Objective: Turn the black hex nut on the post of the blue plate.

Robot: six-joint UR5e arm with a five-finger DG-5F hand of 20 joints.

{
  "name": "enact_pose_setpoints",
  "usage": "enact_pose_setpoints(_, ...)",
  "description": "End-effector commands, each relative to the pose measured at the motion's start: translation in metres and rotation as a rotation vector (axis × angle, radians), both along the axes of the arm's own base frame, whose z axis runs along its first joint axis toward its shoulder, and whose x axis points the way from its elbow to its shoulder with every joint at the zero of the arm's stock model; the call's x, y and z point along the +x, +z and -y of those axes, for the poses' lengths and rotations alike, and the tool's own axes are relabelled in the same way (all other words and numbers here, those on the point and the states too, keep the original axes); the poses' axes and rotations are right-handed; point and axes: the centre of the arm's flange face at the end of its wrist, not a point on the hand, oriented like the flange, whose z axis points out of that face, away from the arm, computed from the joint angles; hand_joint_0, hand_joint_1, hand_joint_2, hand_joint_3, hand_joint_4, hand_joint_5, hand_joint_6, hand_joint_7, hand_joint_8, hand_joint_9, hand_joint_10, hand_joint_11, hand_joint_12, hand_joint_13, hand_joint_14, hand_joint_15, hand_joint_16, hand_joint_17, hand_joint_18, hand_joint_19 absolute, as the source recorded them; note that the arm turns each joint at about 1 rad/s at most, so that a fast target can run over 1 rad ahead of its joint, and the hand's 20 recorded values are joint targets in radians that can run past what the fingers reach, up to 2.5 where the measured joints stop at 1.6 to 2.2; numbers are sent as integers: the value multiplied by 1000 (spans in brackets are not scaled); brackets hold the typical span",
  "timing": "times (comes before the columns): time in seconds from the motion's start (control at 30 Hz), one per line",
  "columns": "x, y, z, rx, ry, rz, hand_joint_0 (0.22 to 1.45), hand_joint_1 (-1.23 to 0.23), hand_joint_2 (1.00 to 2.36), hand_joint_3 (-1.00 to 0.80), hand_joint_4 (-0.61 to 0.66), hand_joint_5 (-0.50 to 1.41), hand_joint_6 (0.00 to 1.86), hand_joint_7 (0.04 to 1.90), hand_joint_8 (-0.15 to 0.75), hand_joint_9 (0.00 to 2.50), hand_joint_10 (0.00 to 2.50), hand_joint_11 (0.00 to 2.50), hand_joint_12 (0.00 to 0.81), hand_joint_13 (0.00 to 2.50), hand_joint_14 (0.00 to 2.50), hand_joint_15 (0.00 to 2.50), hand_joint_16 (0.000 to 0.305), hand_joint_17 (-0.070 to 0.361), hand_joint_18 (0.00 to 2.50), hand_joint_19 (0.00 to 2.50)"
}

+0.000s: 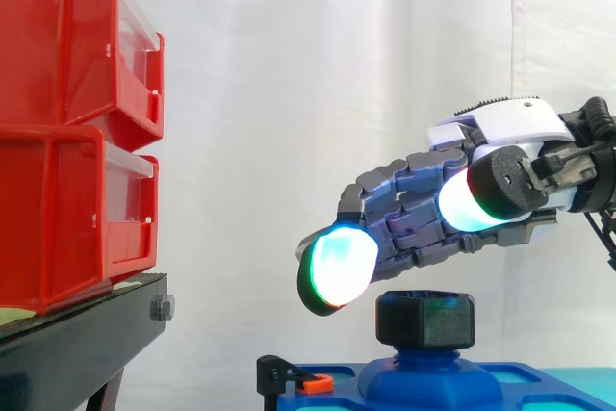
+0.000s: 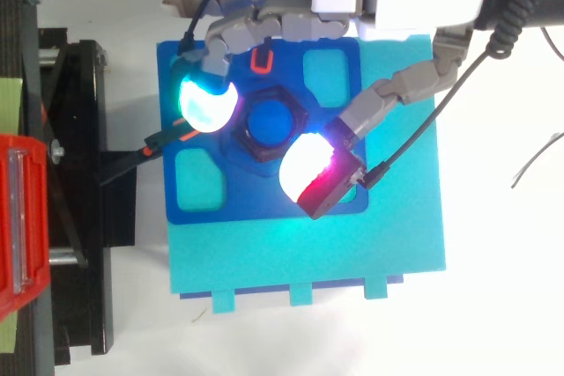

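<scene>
I note the black hex nut [image 1: 424,320] seated level on the blue post [image 2: 271,122], its flats upright. The post rises from a domed base at the middle of the blue plate [image 2: 264,204], which lies flat.

Bright, even light fills both views. In the side view the white curtain [image 1: 289,93] is nearly washed out. Pads [image 1: 337,267] on the hand [image 1: 500,132] glow cyan-white, leaving a faint sheen on the black hex nut [image 1: 424,320]. From above, the table [image 2: 511,288] at 3 o'clock glares white; the black stand [image 2: 79,217] at 9 o'clock is dark.
</scene>
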Motion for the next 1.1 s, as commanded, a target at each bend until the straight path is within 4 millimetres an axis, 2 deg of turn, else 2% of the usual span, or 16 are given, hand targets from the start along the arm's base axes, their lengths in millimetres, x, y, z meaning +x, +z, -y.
enact_pose_setpoints(0.0,0,-2,-2,1,0,-4,425,-567,1000,-500,155,-253,503,897,225,0,0,0,346,0,0,0,46,104,0,0)
enact_pose_setpoints(0.4,-4,-7,-1,-2,5,-27,423,-548,1000,-500,159,-251,503,911,228,0,0,0,346,0,0,0,46,104,0,0)
enact_pose_setpoints(1.07,-10,-7,17,-6,25,-25,422,-533,1000,-500,170,-246,503,930,231,0,0,0,345,0,0,0,46,103,0,0)
